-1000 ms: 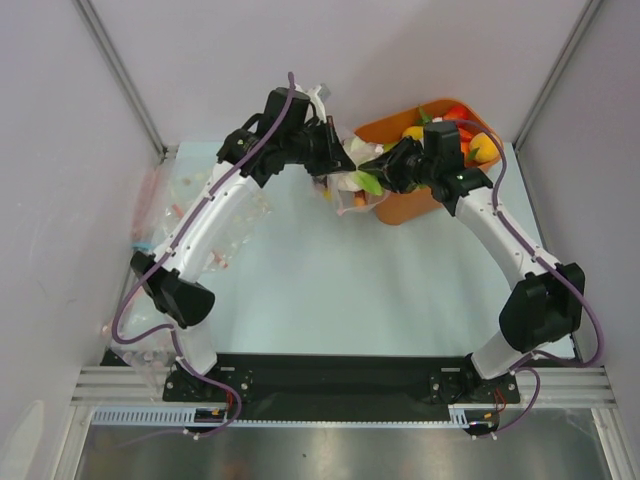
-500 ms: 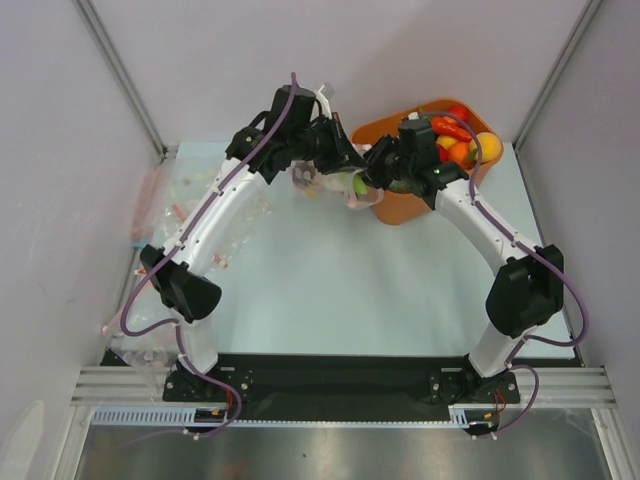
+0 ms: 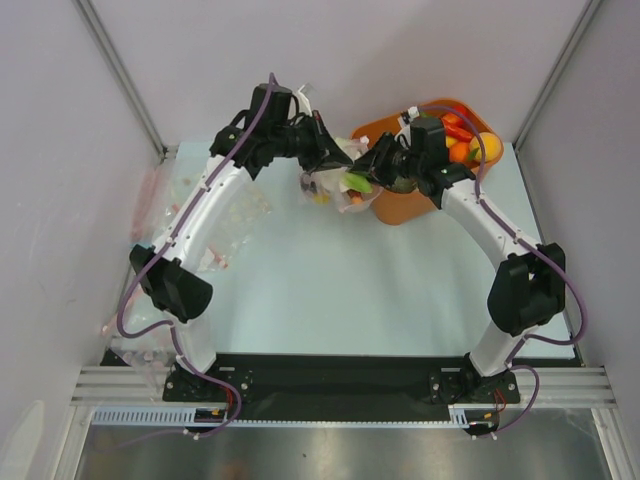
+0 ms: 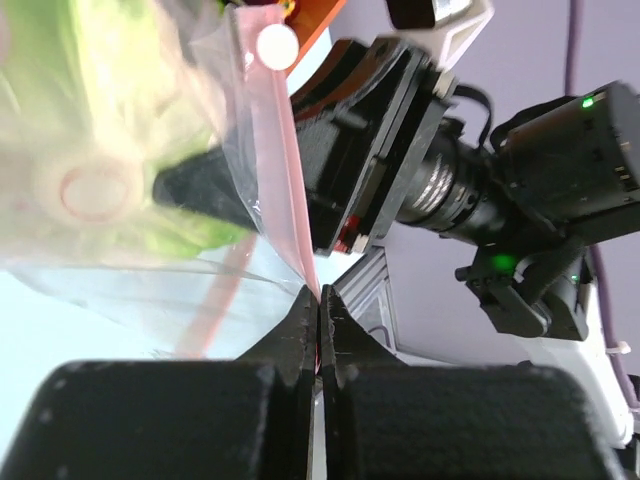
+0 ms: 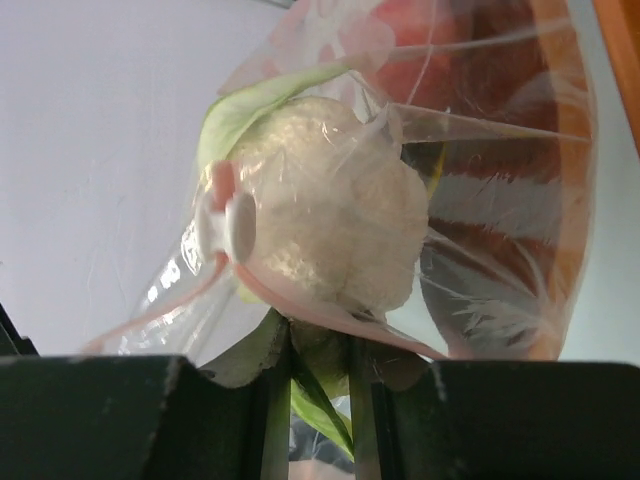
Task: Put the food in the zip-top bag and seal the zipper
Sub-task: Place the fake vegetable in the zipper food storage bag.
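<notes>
Left gripper [image 4: 318,300] — jaws pinched shut on the zipper [image 4: 280,150], which keeps the mouth of the bag [image 5: 510,150] raised and facing the other arm. Right gripper [image 5: 318,345] clamps the green base of a white cauliflower [image 5: 330,215], pushed into that mouth for loading; whether it has cleared the strip cannot be told. Beyond, 1 tub [image 3: 400,208] holds the remaining food [image 3: 462,140].
</notes>
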Tool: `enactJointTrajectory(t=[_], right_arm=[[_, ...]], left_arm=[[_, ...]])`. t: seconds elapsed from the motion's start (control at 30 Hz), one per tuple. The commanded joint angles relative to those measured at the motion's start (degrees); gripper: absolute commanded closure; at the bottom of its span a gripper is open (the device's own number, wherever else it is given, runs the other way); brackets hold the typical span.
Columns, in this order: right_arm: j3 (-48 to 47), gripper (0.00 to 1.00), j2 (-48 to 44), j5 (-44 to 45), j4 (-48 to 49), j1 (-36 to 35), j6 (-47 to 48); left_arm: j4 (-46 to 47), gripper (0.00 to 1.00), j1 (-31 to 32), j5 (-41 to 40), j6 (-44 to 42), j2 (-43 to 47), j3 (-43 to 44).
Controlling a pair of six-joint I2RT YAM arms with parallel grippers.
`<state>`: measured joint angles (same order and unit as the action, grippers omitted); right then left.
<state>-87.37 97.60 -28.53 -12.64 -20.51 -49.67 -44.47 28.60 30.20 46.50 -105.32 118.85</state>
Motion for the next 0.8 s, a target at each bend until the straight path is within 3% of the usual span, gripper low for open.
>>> enactJointTrajectory(t=[0.0,0.13,0.27,0.6,0.77], right_arm=[[-2.80,0.96,-1.02,-5.40,0.82,-1.19,7.99],[-5.43,0.98,3.38,-8.02,-2.20,-1.81,11.61],[-10.61,1.00,6.37,-16.37,-5.45,-2.77,13.79],[-14.41,1.00,5.76,-26.39,-17.32,-1.64,19.53],[-8.27,0.95,2.86,-28.94,-8.30,-0.67,10.94]], left_arm=[[-1.23,1.00,-1.00,3.73,0.43,1.52,4.72],[1.57,1.00,-0.21,5.05,3.50,1.52,4.99],[2.28,1.00,-0.30,4.52,3.42,1.00,4.73],[-1.32,1.00,-1.27,1.54,-6.06,-0.86,3.68],[-0.54,1.00,-1.18,1.35,-7.57,0.20,-0.79]])
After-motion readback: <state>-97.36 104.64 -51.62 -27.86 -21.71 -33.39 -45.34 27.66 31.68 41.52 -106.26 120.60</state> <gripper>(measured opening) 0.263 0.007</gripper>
